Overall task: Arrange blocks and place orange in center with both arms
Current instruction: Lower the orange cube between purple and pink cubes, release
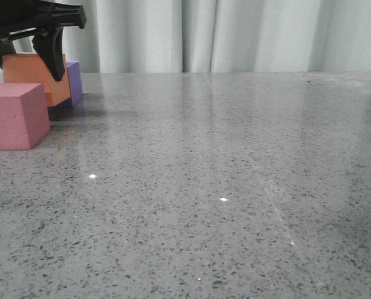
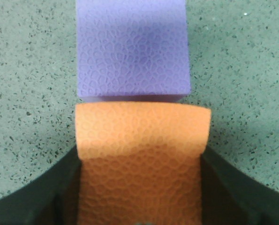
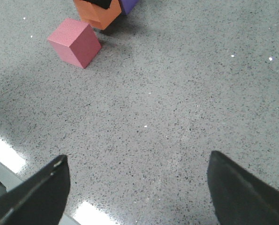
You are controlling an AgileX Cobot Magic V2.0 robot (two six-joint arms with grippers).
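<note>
Tabletop (image 1: 235, 187): left gripper (image 1: 26, 53) clamps level orange cube (image 1: 29, 73).

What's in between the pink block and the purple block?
The orange cube, gripped by the left gripper, sits between the pink block and the purple block in the front view.

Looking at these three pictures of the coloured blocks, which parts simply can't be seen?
- Purple cube: front view, mostly hidden behind the orange cube.
- Pink cube: front view, cut off by the edge; absent from the left wrist view.
- Left gripper: front view, cropped by the corner.
- Right gripper: only two fingertips show, in its own wrist view.
</note>
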